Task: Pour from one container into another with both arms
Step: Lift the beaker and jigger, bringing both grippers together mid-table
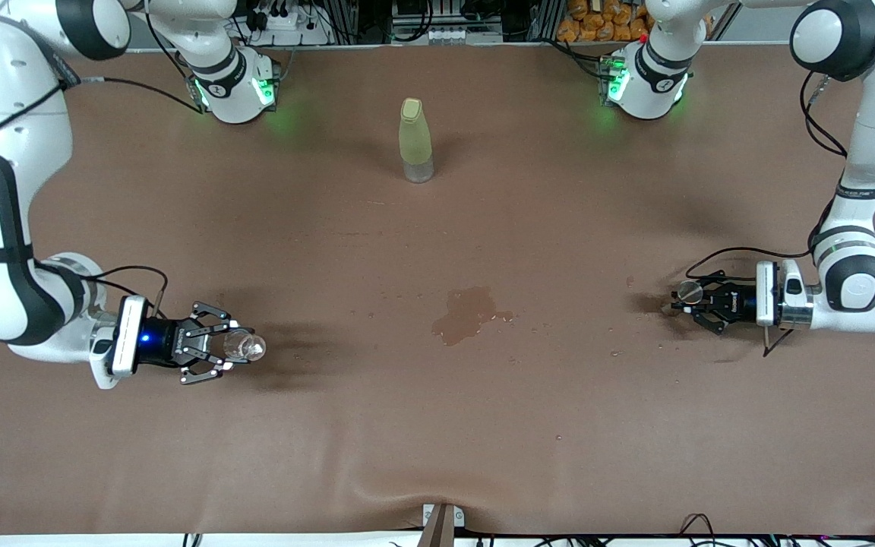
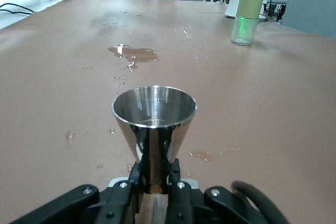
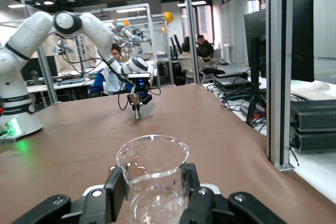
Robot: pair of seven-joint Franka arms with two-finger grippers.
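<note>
**Operator:** Which step is in hand?

**Technician:** Both containers are gripped; the pour itself has not begun, by my judgement. The left gripper is closed on the narrow waist of a steel jigger, low at the left arm's end of the table. The right gripper is closed around a clear glass beaker, well above the table at the right arm's end. Both vessels stand upright in the wrist views.

**Operator:** Contents?

**Technician:** The beaker appears to hold a little clear liquid at the bottom. The jigger's upper cup looks nearly empty; I cannot tell for certain.

**Operator:** What else is on the table?

**Technician:** A wet spill lies between the two grippers, well apart from each. Small droplets are scattered around it. A yellow-green bottle stands farther from the front camera than the spill, near the bases. Neither gripper touches it.

**Operator:** What does the next move call for?

**Technician:** Most likely: lift the jigger clear, bring the vessels together over the middle of the table, and set the rim of one above the mouth of the other. Then tilt slowly. Which vessel pours cannot be told yet.

**Operator:** Cautions?

**Technician:** The jigger's mouth is small, so alignment must be close. The existing spill suggests that liquid misses easily here.
</note>
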